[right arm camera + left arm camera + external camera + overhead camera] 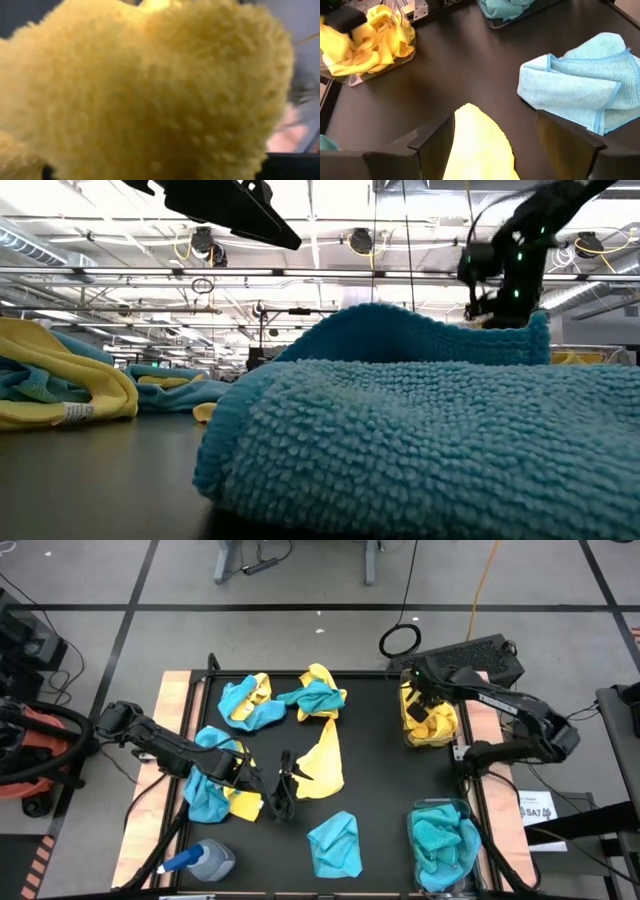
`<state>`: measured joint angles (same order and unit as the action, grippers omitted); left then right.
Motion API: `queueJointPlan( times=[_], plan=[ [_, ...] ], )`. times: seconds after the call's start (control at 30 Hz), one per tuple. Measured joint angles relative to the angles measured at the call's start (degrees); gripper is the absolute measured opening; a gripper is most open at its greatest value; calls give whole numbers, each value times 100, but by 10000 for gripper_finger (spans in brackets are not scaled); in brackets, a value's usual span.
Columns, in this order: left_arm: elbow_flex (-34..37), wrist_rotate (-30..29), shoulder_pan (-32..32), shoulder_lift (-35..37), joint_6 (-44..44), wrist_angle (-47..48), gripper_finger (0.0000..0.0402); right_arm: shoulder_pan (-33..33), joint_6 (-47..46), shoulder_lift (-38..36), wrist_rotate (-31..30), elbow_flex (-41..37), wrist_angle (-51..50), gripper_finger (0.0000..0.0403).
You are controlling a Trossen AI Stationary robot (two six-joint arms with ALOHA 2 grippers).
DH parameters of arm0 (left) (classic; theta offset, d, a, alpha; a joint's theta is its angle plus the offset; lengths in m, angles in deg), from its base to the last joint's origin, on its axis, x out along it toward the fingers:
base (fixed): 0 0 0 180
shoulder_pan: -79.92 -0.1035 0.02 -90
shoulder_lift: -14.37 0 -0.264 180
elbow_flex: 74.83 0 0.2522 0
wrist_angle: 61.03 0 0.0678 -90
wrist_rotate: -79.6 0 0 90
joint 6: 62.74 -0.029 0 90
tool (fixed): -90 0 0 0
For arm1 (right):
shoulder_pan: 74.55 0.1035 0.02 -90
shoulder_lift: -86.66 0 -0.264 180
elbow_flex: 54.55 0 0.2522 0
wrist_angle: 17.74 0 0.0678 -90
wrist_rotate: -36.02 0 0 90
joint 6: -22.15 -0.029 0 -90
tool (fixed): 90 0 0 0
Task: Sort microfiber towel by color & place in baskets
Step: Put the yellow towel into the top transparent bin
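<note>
High view shows us the left tool (284, 783) open over the black bench (375, 755), its fingers straddling the near end of a loose yellow towel (322, 762). A teal towel (335, 843) lies just in front of it. We see the right tool (421, 705) down inside the far-right basket (431, 716) among yellow towels; it appears to grip one. The near-right basket (443, 843) holds teal towels.

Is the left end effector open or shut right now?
Open: the left end effector has its fingers spread apart over a yellow towel, not gripping it.
</note>
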<state>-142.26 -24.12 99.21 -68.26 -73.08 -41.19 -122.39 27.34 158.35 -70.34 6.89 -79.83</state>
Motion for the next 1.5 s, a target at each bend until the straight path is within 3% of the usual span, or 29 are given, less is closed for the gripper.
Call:
queueJointPlan(
  times=[0.27,0.53,0.67,0.9,1.1,1.33,1.5],
  plan=[
    [0,0,-2,4,0,54,283,-391,-46,837,790,-449,496,8],
    [0,0,-4,4,4,45,283,-397,-27,933,675,-471,568,18],
    [0,0,-4,4,64,45,283,-397,-13,832,719,-482,534,54],
    [0,0,-4,4,96,45,283,-397,-62,341,738,-477,311,162],
    [0,0,-15,4,93,47,283,-395,-165,-244,760,-68,-466,233],
    [0,0,-91,4,56,47,283,-393,-291,-797,844,457,-1475,259],
    [0,-2,-192,4,52,47,283,-383,-387,-1107,1458,725,-1777,258]
  ],
)
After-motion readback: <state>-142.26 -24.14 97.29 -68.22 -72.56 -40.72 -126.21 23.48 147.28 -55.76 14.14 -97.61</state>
